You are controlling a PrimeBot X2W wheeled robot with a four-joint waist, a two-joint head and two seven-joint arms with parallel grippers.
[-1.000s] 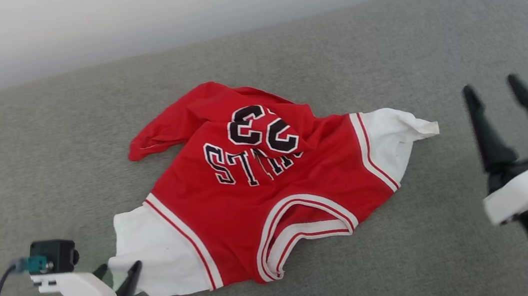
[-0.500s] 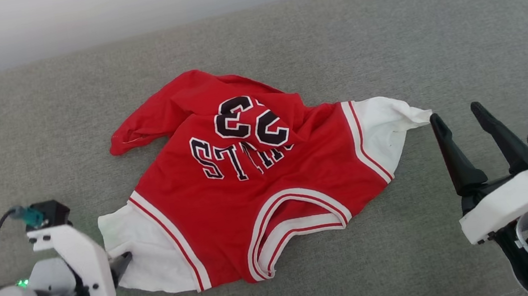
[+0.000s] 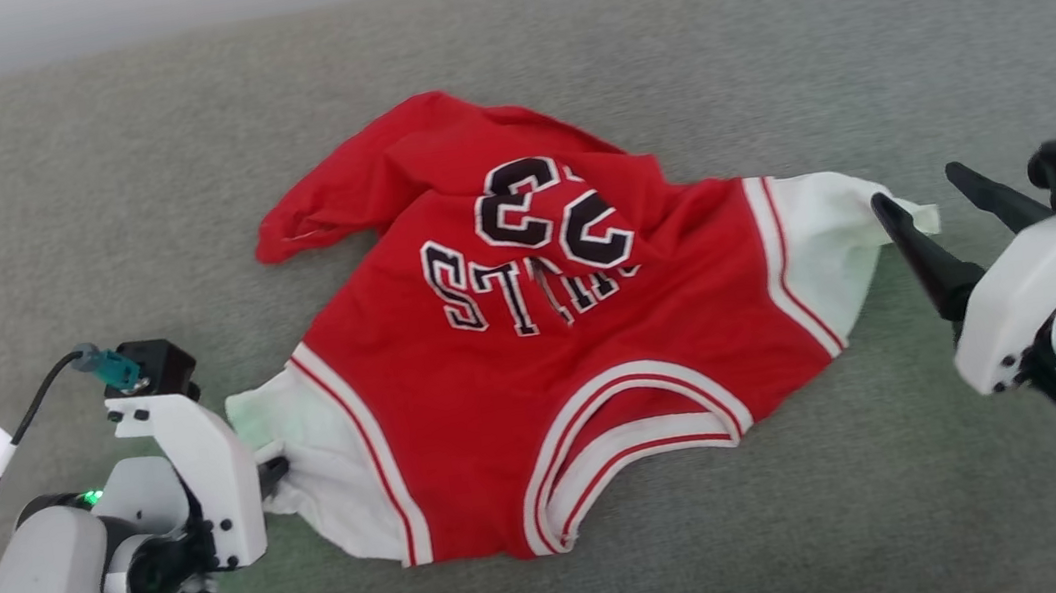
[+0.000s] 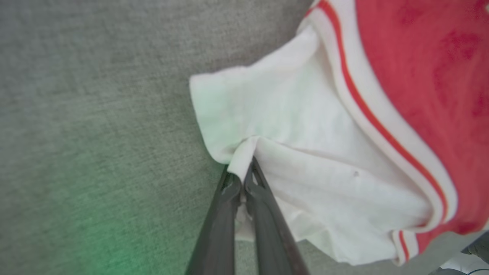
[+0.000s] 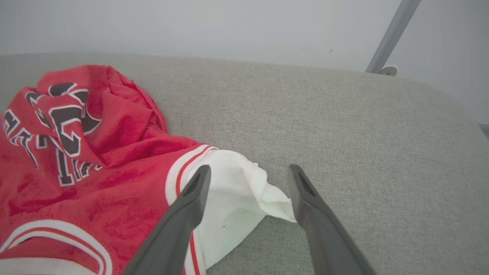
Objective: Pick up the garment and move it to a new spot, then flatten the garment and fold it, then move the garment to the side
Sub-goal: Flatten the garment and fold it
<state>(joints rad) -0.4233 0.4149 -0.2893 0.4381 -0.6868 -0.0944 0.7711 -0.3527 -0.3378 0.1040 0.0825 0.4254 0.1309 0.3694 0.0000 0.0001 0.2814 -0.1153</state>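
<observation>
The garment (image 3: pixel 589 380) is a red jersey with black white-outlined letters and the number 23, lying rumpled on the grey cushion, with white red-striped parts at both sides. My left gripper (image 3: pixel 272 467) is shut on the white left sleeve edge (image 4: pixel 244 152); the left wrist view shows white cloth bunched between the closed fingers (image 4: pixel 229 198). My right gripper (image 3: pixel 923 192) stands open at the jersey's white right corner (image 5: pixel 263 191). That corner lies between the spread fingers (image 5: pixel 191 206) in the right wrist view, with no contact that I can make out.
A wide grey fabric cushion (image 3: pixel 763 76) carries everything and runs to a pale wall (image 5: pixel 191 23) behind. A slanted grey metal bar (image 5: pixel 389 36) rises at the back right. Bare cushion lies beyond and in front of the jersey.
The head camera has tilted down. My left gripper has shut on the white left edge and bunched it. My right gripper has come in from the right to the white right corner.
</observation>
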